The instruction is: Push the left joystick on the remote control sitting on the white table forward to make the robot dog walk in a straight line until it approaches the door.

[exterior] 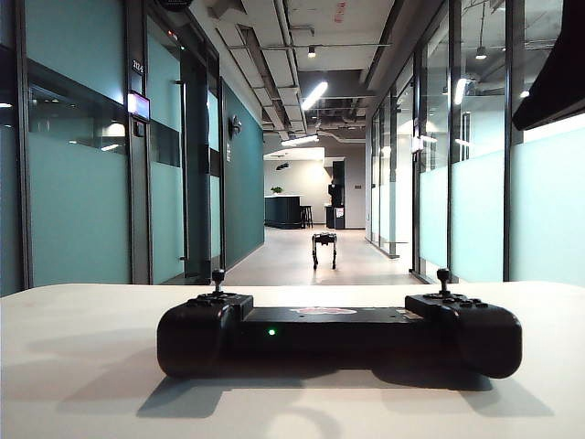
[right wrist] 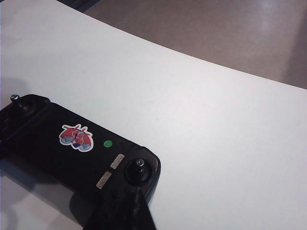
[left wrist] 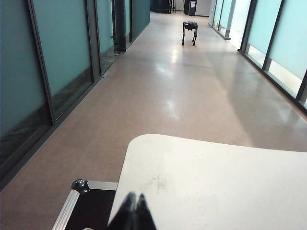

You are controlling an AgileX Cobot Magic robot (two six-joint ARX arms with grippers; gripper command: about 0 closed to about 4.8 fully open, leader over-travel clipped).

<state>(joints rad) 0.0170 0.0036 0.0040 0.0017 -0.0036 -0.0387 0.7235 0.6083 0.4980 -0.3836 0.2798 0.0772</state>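
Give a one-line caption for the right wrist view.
Right gripper, fingers shut, held high above and well away from the remote control on the white table.

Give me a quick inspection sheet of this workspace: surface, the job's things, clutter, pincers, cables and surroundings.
Surface: white table, matte, bare around the controller.
Job's things: remote control lies flat on the table, green light on; left joystick stands upright, untouched; robot dog stands far down the corridor.
Clutter: nothing seen on the table; a black case with metal edging sits beside it on the floor side.
Pincers: left pincer shut, empty, above the table edge, away from the controller; right pincer shut, empty, high above the table, away from the controller.
Cables: nothing seen.
Surroundings: corridor with teal glass walls, glossy floor, ceiling lights on.
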